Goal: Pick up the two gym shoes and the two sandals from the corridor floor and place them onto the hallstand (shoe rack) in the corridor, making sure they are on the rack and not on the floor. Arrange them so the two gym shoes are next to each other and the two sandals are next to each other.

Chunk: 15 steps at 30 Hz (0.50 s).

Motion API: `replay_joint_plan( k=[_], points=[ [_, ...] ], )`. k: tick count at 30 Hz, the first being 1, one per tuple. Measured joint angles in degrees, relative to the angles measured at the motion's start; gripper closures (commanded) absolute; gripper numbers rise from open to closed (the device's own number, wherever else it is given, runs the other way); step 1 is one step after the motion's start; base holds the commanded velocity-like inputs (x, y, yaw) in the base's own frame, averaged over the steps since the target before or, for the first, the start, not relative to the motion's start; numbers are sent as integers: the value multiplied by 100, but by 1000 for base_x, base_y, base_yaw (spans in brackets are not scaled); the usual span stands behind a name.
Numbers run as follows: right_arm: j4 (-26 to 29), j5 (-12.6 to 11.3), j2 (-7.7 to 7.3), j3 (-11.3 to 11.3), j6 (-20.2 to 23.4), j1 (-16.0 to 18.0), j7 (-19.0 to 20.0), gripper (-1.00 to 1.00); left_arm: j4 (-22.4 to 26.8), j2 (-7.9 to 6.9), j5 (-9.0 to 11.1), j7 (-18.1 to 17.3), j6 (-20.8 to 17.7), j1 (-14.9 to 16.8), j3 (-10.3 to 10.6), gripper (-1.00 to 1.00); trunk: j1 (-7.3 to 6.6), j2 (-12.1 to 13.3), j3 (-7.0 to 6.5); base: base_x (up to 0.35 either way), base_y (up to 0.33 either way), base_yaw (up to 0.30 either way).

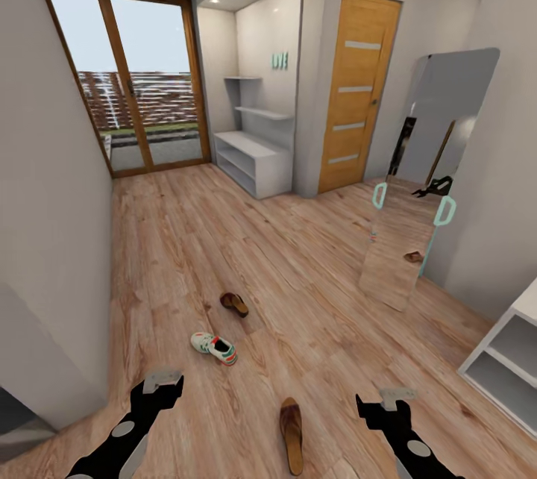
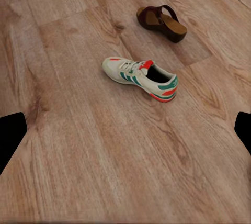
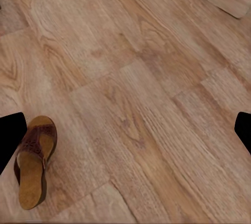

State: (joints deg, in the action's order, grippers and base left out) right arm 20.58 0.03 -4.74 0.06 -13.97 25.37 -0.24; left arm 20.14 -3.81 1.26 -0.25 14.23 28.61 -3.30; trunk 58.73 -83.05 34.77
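Sneaker (image 1: 214, 348), leather sandals (image 1: 291, 435) on wood-grain floor (image 1: 321, 300)

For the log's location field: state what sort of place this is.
Most likely a home entrance corridor: a wood-plank floor, a white hallstand in an alcove beside an interior door, a leaning mirror, and a gym shoe lying loose.

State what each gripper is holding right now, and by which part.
Nothing is held. The left gripper and right gripper hang open and empty above the floor. The sneaker and both sandals lie untouched on it.
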Motion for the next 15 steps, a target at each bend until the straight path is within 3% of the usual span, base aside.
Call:
replay_joint_plan(
  k=[8, 15],
  points=[
    [-28, 3, 0, -6, 0, 0, 0, -100, 11, -10, -5, -11, 0, 0, 19, -100, 0, 0, 56, 4, 0, 136],
    [-38, 0, -10, -5, 0, -1, 1, -100, 9, -20, -1, -23, 1, 1, 23, -100, 0, 0, 73, 1, 0, 38]
  ],
)
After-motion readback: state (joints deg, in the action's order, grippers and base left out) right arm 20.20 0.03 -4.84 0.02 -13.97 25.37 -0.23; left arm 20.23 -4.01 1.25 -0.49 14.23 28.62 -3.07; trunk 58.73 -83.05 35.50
